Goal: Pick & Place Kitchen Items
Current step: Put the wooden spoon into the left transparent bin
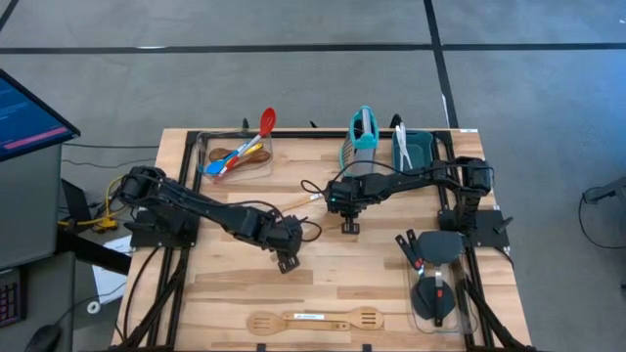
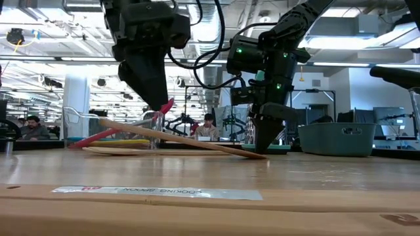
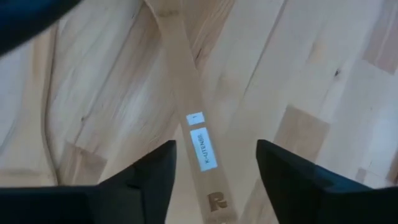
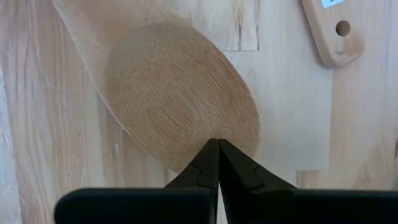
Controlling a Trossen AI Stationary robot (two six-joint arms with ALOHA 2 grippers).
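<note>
A wooden spoon [image 2: 177,139] lies between my two grippers. Its bowl [image 4: 180,99] is on the table and its handle [image 3: 183,87] slants up off the wood in the low view. My right gripper [image 4: 218,144] is shut, with its tips on the bowl. My left gripper [image 3: 214,180] is open and stands over the labelled handle, one finger on either side, touching nothing. In the high view the left gripper [image 1: 286,256] is at mid-table, and the right gripper [image 1: 349,225] is a little farther back and to the right. My right gripper presses its shut fingertips [image 4: 208,155] down on the edge of the spoon's bowl [image 4: 208,134], at the end away from the handle. The fingers come steeply from above. The bowl stays on the table while the handle end stands raised.
A clear container [image 1: 235,154] with red, blue and yellow spoons stands at the far left. A teal grater [image 1: 364,137] and a teal bin [image 1: 416,149] stand at the far right. A wooden spoon and a slotted spatula [image 1: 313,320] lie near the front edge. Black spatulas [image 1: 435,279] lie at the near right. Another wooden handle end [image 4: 333,37] lies close to the bowl.
</note>
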